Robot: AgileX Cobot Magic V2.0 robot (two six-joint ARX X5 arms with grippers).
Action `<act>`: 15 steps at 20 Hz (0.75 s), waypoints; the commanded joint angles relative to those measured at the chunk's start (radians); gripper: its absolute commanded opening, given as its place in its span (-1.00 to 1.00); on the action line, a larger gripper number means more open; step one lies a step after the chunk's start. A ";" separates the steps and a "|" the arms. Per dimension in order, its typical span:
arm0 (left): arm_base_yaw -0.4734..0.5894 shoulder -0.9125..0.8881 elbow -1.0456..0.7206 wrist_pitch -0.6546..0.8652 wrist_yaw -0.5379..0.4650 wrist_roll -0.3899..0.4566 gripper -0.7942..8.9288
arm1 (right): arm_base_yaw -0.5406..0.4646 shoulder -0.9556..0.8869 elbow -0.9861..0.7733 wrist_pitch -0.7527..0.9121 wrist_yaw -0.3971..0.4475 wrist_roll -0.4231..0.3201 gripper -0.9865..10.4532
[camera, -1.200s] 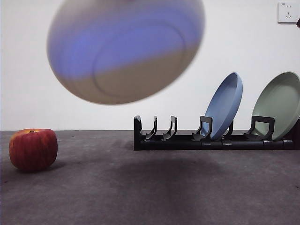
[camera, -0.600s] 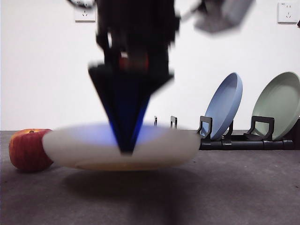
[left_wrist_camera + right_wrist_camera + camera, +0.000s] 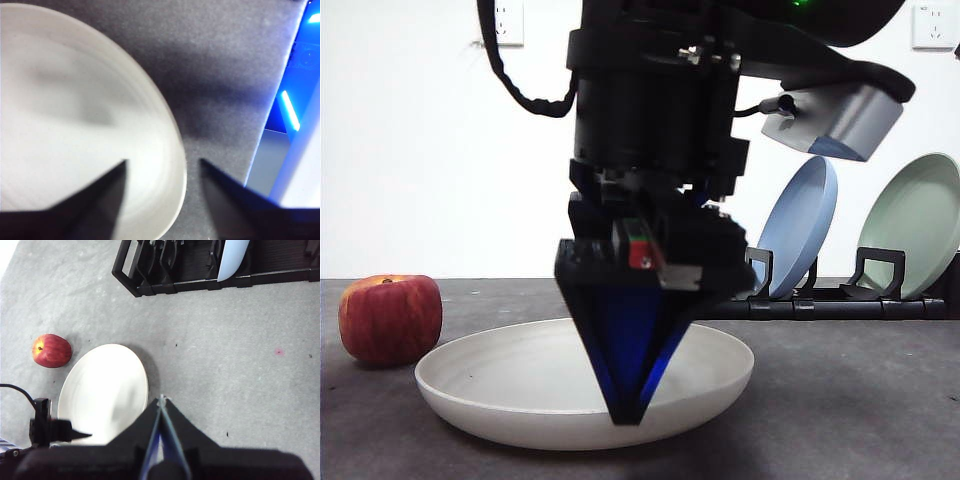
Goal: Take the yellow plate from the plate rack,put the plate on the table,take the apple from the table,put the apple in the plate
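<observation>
The yellow plate (image 3: 520, 390) lies flat on the table (image 3: 860, 400), right way up. My left gripper (image 3: 625, 415) points down at the plate's near rim. In the left wrist view its jaws (image 3: 162, 165) stand open astride that rim, with the yellow plate (image 3: 60, 115) under one jaw and the table under the other. The apple (image 3: 390, 318) sits on the table just left of the plate, close to its rim. My right gripper (image 3: 160, 399) is shut on nothing, high above the table, and looks down on the yellow plate (image 3: 102, 390), the apple (image 3: 51, 350) and the plate rack (image 3: 150, 275).
The black plate rack (image 3: 840, 303) stands at the back right. A blue plate (image 3: 800, 225) and a pale green plate (image 3: 915, 225) lean in its slots. Its left slots are hidden behind the left arm. A white wall closes the back.
The yellow plate came down from a tilt in the air to lie flat on the table. The left gripper came down with it, and its jaws now stand apart.
</observation>
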 commanded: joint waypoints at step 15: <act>-0.004 -0.911 0.102 -0.186 0.076 -0.483 -0.84 | 0.541 0.357 0.169 0.186 0.047 0.162 -0.82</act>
